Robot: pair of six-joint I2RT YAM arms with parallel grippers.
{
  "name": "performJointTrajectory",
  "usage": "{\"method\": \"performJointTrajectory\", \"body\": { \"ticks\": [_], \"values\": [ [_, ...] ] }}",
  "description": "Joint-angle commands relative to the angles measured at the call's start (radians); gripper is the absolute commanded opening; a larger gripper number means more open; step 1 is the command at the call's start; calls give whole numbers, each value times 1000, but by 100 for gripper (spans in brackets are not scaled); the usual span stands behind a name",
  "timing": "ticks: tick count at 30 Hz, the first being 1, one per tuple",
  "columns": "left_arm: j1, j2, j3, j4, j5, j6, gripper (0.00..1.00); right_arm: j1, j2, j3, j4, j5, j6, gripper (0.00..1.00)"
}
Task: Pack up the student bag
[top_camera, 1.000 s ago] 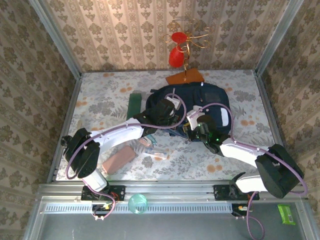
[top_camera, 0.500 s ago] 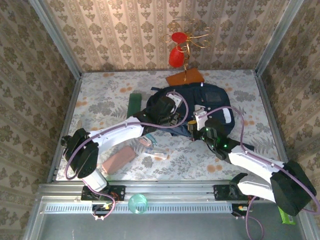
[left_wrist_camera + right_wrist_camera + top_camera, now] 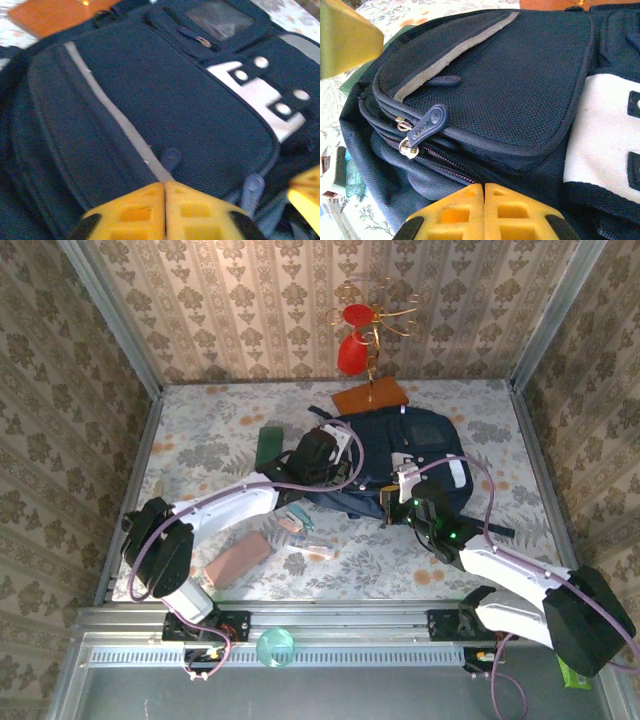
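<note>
Lying flat on the flowered table (image 3: 200,430), beyond its middle and right of centre: bag (image 3: 425,435), navy, pocket side up.

Top view, items around it: orange board (image 3: 370,397) at the bag's far edge; green book (image 3: 268,448) just beside its left edge, partly under the left arm; pink case (image 3: 238,560) and small packets (image 3: 308,552) well apart, toward the near left.

Left wrist view: left gripper (image 3: 165,186), yellow fingers pressed together, nothing between them, tips over the grey stripe (image 3: 110,107) of the front pocket. White studded patch (image 3: 260,90) to the right.

Right wrist view: right gripper (image 3: 484,187), fingers closed on fabric, low against the bag's side under the stacked zips. Zip pull (image 3: 426,125) hangs loose there.

Room: bare cloth at the far-left corner, between bag and right rail, and along the near strip.
</note>
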Motion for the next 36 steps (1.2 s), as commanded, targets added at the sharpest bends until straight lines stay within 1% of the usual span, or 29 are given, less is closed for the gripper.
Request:
{"method": "performJointTrajectory", "body": {
  "ticks": [1,3,5,7,10,14,18,22,25,31,36],
  "values": [
    [-19,-34,-5,31,124,-49,24,-1,5,-3,116,-30,54,0],
    [-49,-18,23,-17,75,-25,34,-1,10,-1,125,-38,64,0],
    [-87,9,56,-72,-6,17,43,0,13,0,134,-43,69,0],
    [-111,42,94,-128,-90,45,50,-1,14,-2,146,-53,75,0],
    [-123,93,151,-190,-148,67,53,-1,13,-11,169,-62,82,0],
    [-137,146,201,-236,-227,92,54,-1,13,-24,189,-74,91,0],
    [-140,195,239,-263,-244,95,54,-1,13,-39,221,-83,100,0],
    [-142,227,259,-266,-267,98,50,-1,17,-44,230,-89,106,0],
    [-145,242,281,-282,-283,98,44,-1,24,-44,230,-89,109,0],
    [-144,246,295,-302,-324,102,24,0,37,-44,224,-71,120,0],
    [-143,219,280,-291,-313,89,8,-1,57,-39,212,-44,134,0]
  ]
}}
